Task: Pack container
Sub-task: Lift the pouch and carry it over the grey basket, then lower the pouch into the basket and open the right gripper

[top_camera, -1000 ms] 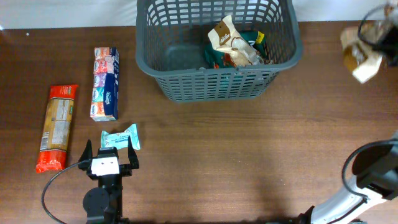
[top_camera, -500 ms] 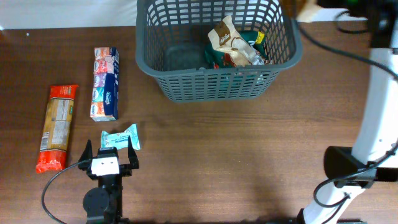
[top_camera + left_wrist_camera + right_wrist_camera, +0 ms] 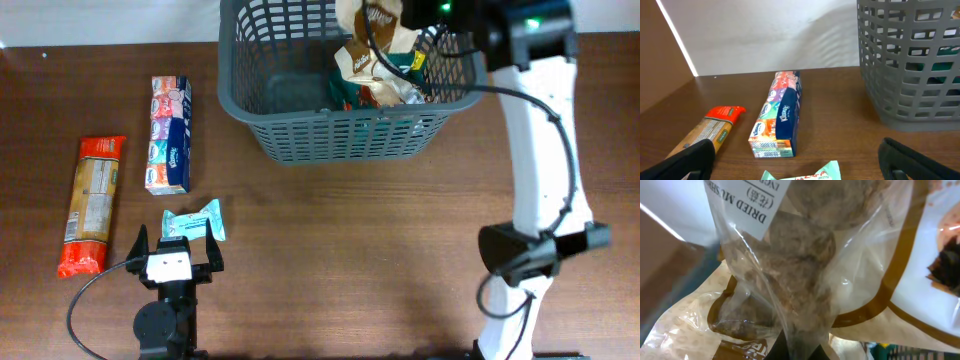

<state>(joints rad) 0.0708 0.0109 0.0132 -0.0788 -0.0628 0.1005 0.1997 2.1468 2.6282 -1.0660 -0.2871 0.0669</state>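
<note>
The container, a dark grey slotted basket, stands at the back of the table and shows at the right of the left wrist view. My right gripper hangs over its right half, shut on a clear and tan bag of dried mushrooms. That bag fills the right wrist view, pinched between the dark fingertips. Inside the container lie a similar tan bag and green packets. My left gripper rests open near the front left, its fingers above the table, short of a teal wrapped bar lying lower down.
A pack of tissues lies left of the container, also in the left wrist view. An orange pasta packet lies further left. The right arm's white link rises from the front right. A white wall backs the table.
The right arm has swung from the table's far right edge leftward to above the container, carrying the mushroom bag. The left arm and the loose packets have not moved.
</note>
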